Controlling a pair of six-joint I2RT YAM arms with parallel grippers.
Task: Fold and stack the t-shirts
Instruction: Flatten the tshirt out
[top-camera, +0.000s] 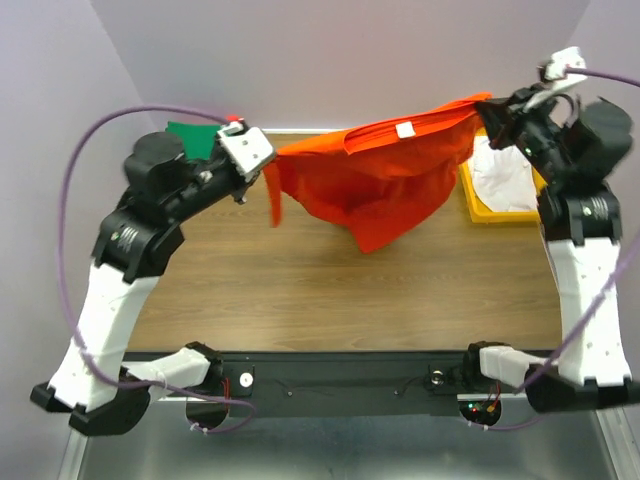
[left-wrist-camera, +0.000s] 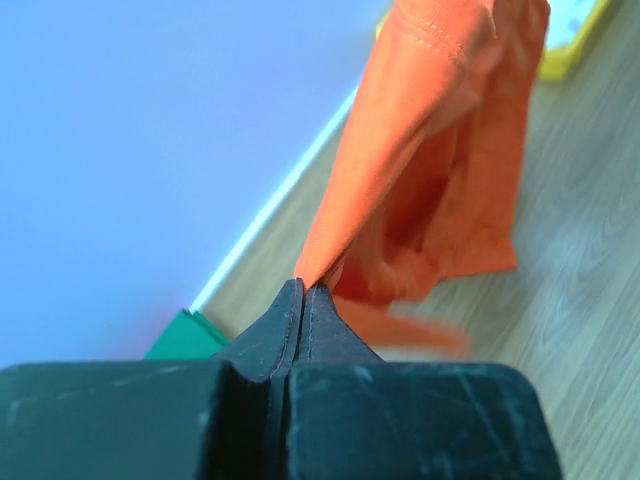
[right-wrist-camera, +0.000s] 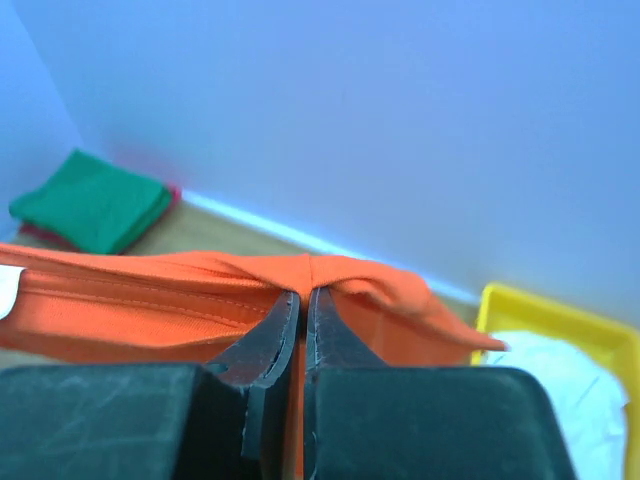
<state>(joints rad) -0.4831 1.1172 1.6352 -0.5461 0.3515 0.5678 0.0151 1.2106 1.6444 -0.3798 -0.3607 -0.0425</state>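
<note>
Near edge: bases of both arms, side by side on a black rail.

Middle: wood-grain table, bare boards under the hanging cloth.

Left gripper: raised above the far-left part of the table, jaws pressed together on one end of the orange t-shirt.

Right gripper: raised higher, above the far-right corner, jaws clamped tight on a bunched fold at the opposite end of the same garment.

Orange t-shirt: lifted off the table, stretched between the two grippers along its upper hem, body sagging in loose folds towards the boards, white neck label showing near the top edge.

Far right: yellow tray on the table by the wall, white t-shirt crumpled inside.

Far left corner: green t-shirt, folded, lying on top of a dark red t-shirt, only a thin red edge visible beneath.
</note>
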